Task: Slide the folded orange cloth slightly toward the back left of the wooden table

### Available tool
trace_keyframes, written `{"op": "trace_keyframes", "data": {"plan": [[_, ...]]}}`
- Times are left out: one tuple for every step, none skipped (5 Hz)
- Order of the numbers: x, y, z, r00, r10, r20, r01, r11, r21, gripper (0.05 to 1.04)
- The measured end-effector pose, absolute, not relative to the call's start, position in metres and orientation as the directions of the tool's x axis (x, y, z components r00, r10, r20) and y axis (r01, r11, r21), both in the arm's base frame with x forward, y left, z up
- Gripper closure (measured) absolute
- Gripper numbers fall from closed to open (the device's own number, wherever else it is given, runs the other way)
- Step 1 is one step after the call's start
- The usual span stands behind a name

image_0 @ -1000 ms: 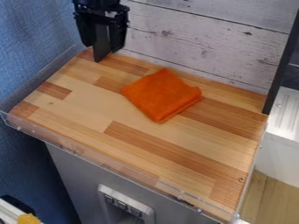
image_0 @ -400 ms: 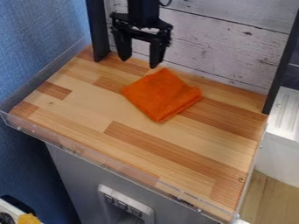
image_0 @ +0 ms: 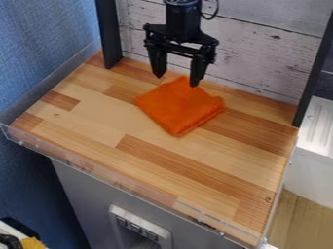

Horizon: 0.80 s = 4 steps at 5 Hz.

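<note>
We've got a wooden surface (image_0: 98,116) w/ a low clear wall (image_0: 78,163) along its near & left sides, approx. like a shallow tray; in it, a bit far of ctr., lies an orange cloth (image_0: 180,109), prob. folded, layers showing at the near-right edge. We'd call it v. light, soft & floppy, not fragile, w/ enough nap not to slip; best hold is a pinch on a raised fold or corner, all layers tog. Our gripper (image_0: 176,81) hangs over its far corner, fingers well apart, nothing btwn.
</note>
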<state>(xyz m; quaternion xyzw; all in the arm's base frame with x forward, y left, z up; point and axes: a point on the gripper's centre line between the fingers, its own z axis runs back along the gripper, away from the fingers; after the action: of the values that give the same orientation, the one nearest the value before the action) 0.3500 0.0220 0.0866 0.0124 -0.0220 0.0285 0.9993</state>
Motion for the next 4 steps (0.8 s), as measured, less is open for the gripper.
{"op": "trace_keyframes", "data": {"plan": [[0.35, 0.015, 0.088, 0.997, 0.065, 0.05, -0.066, 0.998, 0.019, 0.14], [0.35, 0.013, 0.088, 0.996, 0.082, 0.045, -0.082, 0.997, 0.01, 0.421], [0.356, 0.011, 0.077, 0.996, 0.074, 0.054, -0.074, 0.997, -0.002, 0.721], [0.356, 0.01, 0.059, 0.997, 0.074, 0.032, -0.074, 0.997, -0.011, 0.933]]}}
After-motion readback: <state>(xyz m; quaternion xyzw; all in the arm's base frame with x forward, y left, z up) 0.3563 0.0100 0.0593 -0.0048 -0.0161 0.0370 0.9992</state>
